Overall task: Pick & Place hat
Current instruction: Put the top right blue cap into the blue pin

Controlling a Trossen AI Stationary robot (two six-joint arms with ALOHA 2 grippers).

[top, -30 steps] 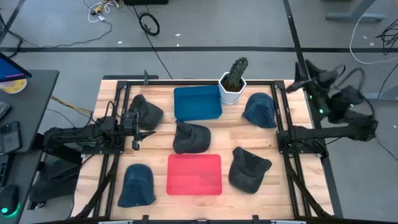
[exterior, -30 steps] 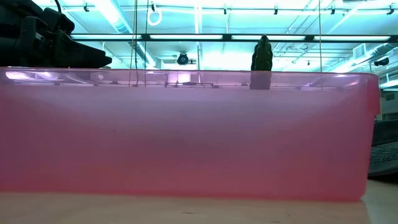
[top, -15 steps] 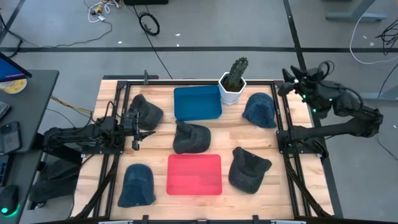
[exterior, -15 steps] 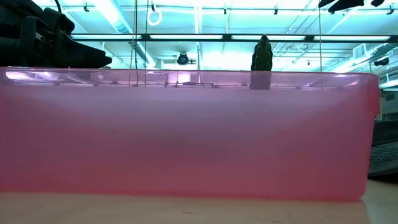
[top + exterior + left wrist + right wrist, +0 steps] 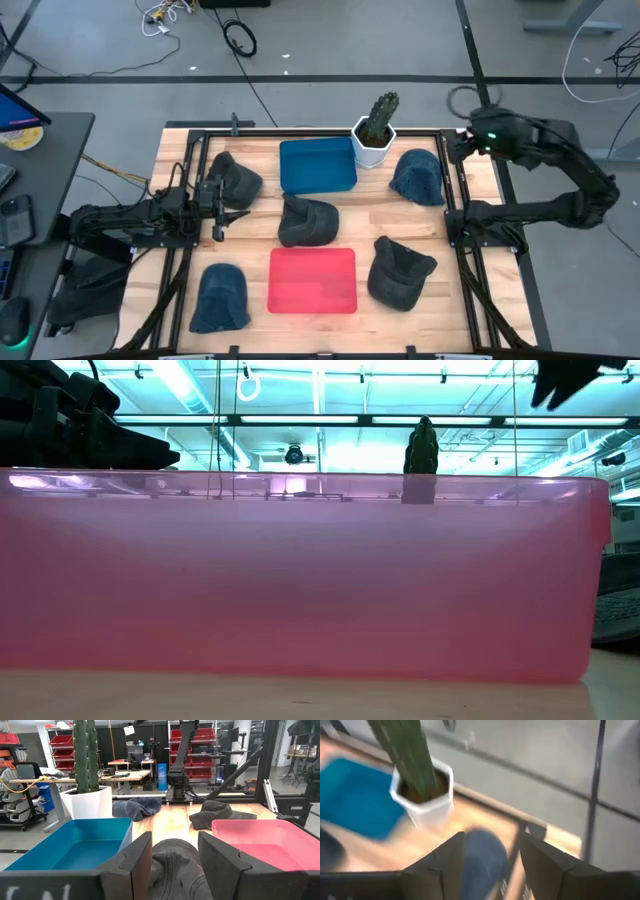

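Grey floor (image 5: 330, 40) with cables, red-bin shelving (image 5: 57, 742), bright ceiling strip lights (image 5: 300, 420)

Your table (image 5: 320, 232) is pale, matt wood planks framed by dark metal rails (image 5: 450, 215). The hats on it, among them the blue hat (image 5: 416, 177) and the dark hat (image 5: 308, 220) at centre, look like soft, washed denim-type cloth, rumpled and dull. You see smooth plastic in the blue bin (image 5: 317, 165) and the red bin (image 5: 313, 280), the red one translucent with a faint sheen in the low view. The cactus (image 5: 379, 117) is ribbed and matt in a smooth white pot (image 5: 371, 148). Both arms' fingers (image 5: 136, 862) are matt black.
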